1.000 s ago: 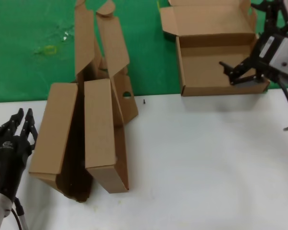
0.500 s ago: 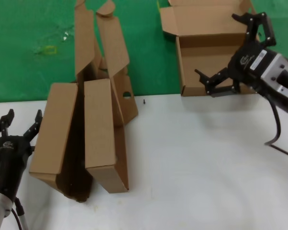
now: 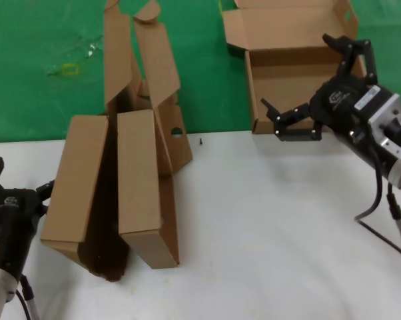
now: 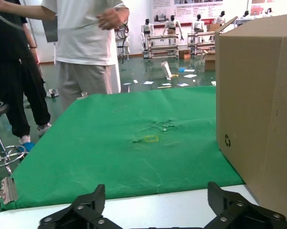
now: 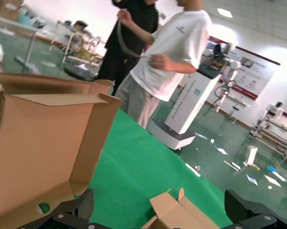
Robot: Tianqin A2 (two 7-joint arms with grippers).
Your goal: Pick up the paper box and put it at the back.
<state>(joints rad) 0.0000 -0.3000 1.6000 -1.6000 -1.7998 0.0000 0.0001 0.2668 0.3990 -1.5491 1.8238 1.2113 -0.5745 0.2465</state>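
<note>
Head view: brown corrugated cardboard mailer box [image 3: 300, 73], lid hinged open, sits on green cloth back area [image 3: 40, 80], front wall right at the cloth/white counter [image 3: 267, 227] boundary. Right gripper [image 3: 315, 87] hovers over box's front-right part, fingers wide apart, holding nothing. Judged risks: one finger hangs past the front wall, the other above the tray, so a sideways sweep could hook the thin wall and drag the box fwd onto the white; raised lid and side flap could also snag. Plenty of bare white counter nearer the robot for pulling clear. Pair of open, plain brown cardboard boxes on their sides stands well apart to the left, straddling the cloth edge, leaning and likely easy to topple. Left gripper [image 3: 17, 183] parked low by the pair's left side, fingers apart, empty.

Left wrist view: fingers [image 4: 81, 217] splayed, nothing between; cardboard box wall [image 4: 258, 119] close on one side, so little room there, open green cloth ahead.

Right wrist view: fingers [image 5: 67, 217] apart, empty; open boxes on their sides at the left, small cardboard flap of mailer box [image 5: 43, 143] between; tight clearance, bump poss.
</note>
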